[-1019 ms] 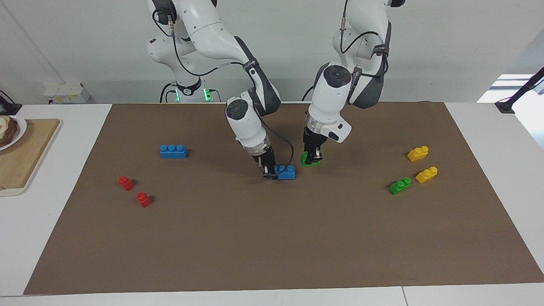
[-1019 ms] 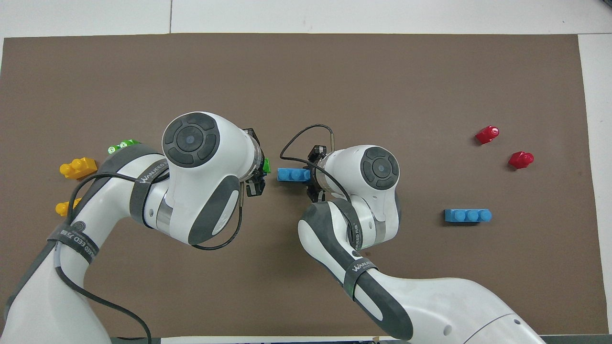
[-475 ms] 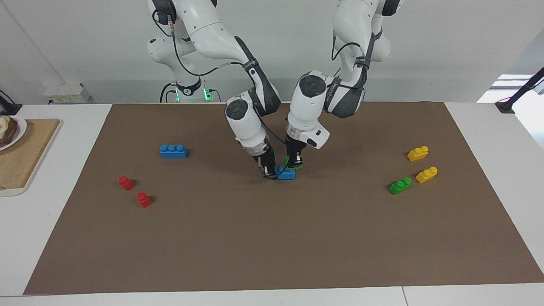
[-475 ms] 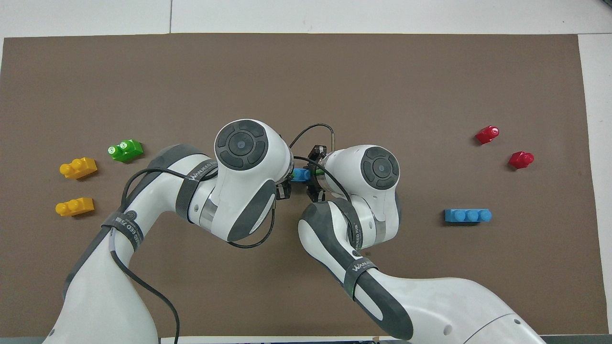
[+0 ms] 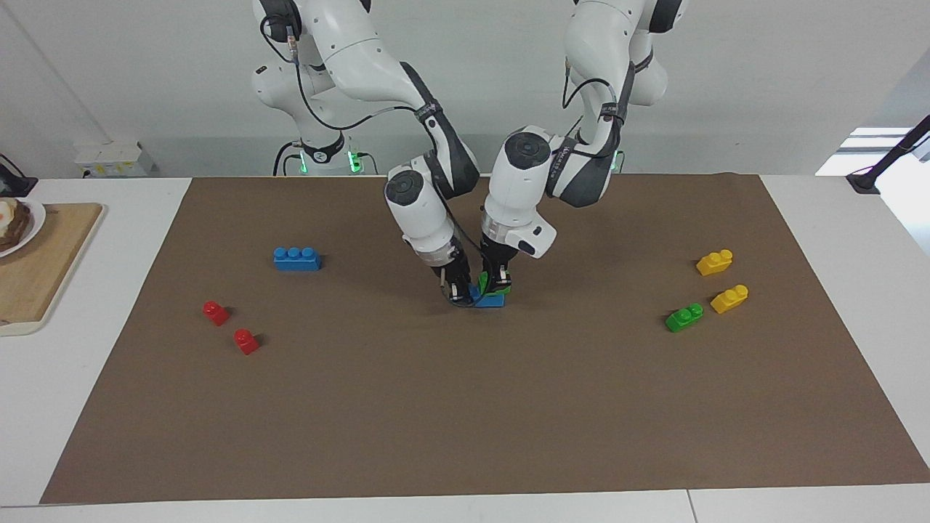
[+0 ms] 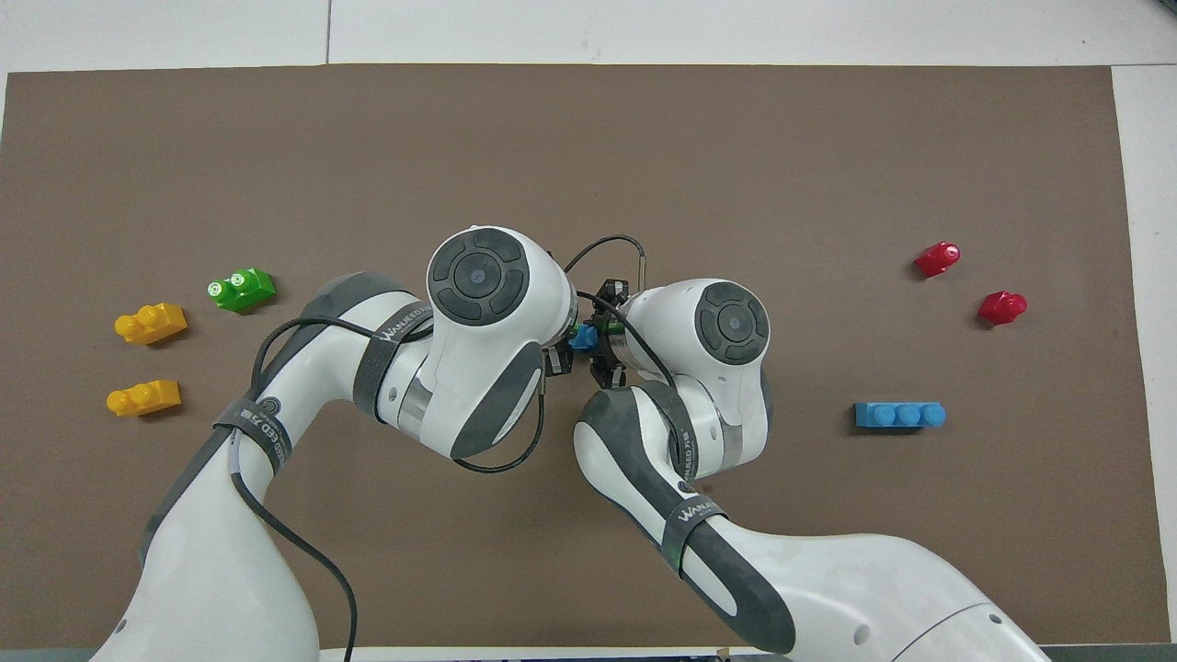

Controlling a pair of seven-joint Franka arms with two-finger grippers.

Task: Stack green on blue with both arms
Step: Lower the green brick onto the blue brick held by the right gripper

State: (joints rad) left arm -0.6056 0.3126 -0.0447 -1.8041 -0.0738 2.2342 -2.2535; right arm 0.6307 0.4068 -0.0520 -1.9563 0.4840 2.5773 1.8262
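Stacking is nearly done: left tool (image 5: 497,285) grips green brick (image 5: 494,289) atop blue brick (image 5: 487,299), gripped by right tool (image 5: 458,292); seating and release remain.

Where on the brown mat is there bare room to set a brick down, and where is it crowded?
Bare: the brown mat from the bricks out to the edge farthest from the robots. Crowded: mid-mat, where the left gripper holds the green two-stud brick over the blue three-stud brick held by the right gripper.
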